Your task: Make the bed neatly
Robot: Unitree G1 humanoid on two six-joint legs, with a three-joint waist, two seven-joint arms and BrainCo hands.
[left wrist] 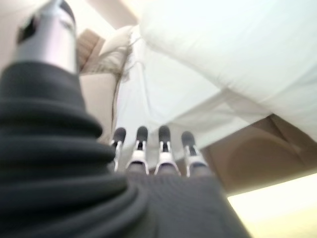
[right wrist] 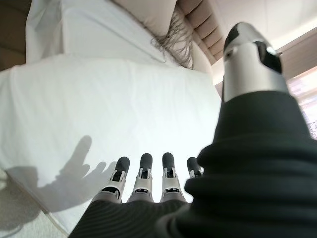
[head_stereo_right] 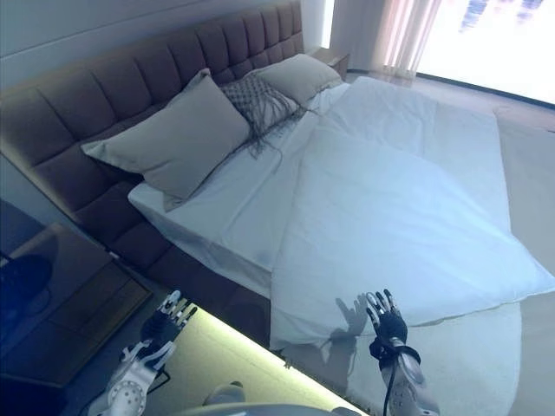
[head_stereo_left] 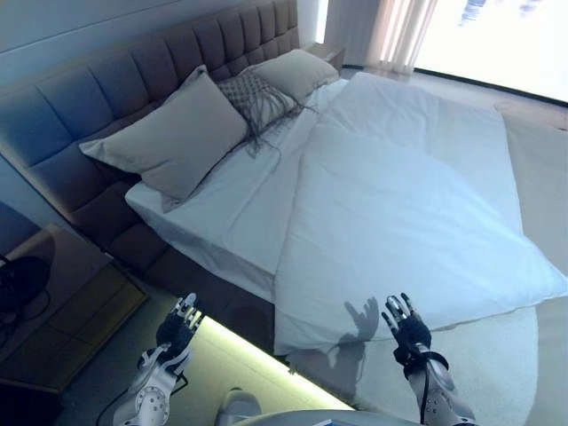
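A white duvet (head_stereo_left: 399,213) lies skewed across the bed, folded back from the head end so the white sheet (head_stereo_left: 244,200) shows below the pillows. Its near corner hangs over the bed's side. Two beige pillows (head_stereo_left: 173,138) (head_stereo_left: 297,73) and a patterned fringed cushion (head_stereo_left: 257,98) lean against the tufted headboard (head_stereo_left: 115,84). My left hand (head_stereo_left: 177,333) hovers open by the bed's side, short of the mattress. My right hand (head_stereo_left: 406,330) is open just before the duvet's near hanging edge, fingers straight, touching nothing. The right wrist view shows its fingers (right wrist: 143,181) pointing at the duvet (right wrist: 109,114).
A dark wooden nightstand (head_stereo_left: 53,306) stands at the left of the bed head. A lit strip runs under the bed frame (head_stereo_left: 248,355). Pale carpet (head_stereo_left: 497,373) lies along the bed's near side. Curtains and a bright window (head_stereo_left: 444,35) are at the far end.
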